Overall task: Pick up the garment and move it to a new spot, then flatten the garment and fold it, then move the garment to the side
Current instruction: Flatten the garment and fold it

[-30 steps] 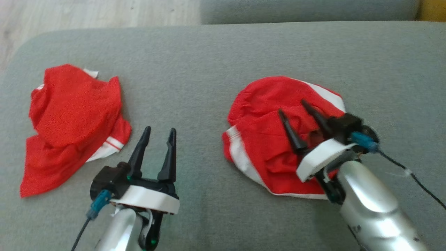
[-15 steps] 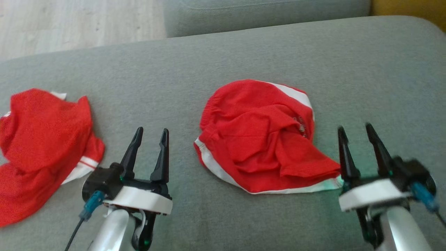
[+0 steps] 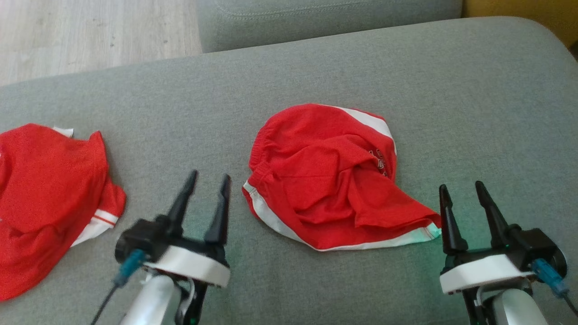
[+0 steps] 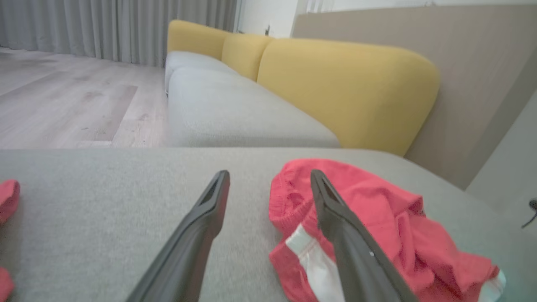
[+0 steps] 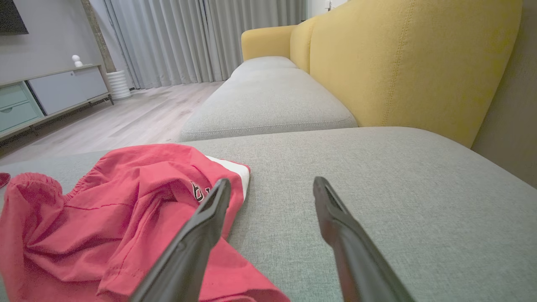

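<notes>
holding nothing, fingers spread, the left gripper [image 3: 210, 175] and right gripper [image 3: 460, 186] flank the crumpled red garment [image 3: 325, 180], which lies midway along the grey cushion [image 3: 316, 67] toward its far edge; 1 other red cloth [image 3: 45, 194] sits at the left edge.

Garment [image 3: 325, 180] at middle of cushion [image 3: 406, 81], second garment [image 3: 45, 198] well left, left jaws between them, right jaws just right of garment, another seat [image 3: 316, 18] behind.
</notes>
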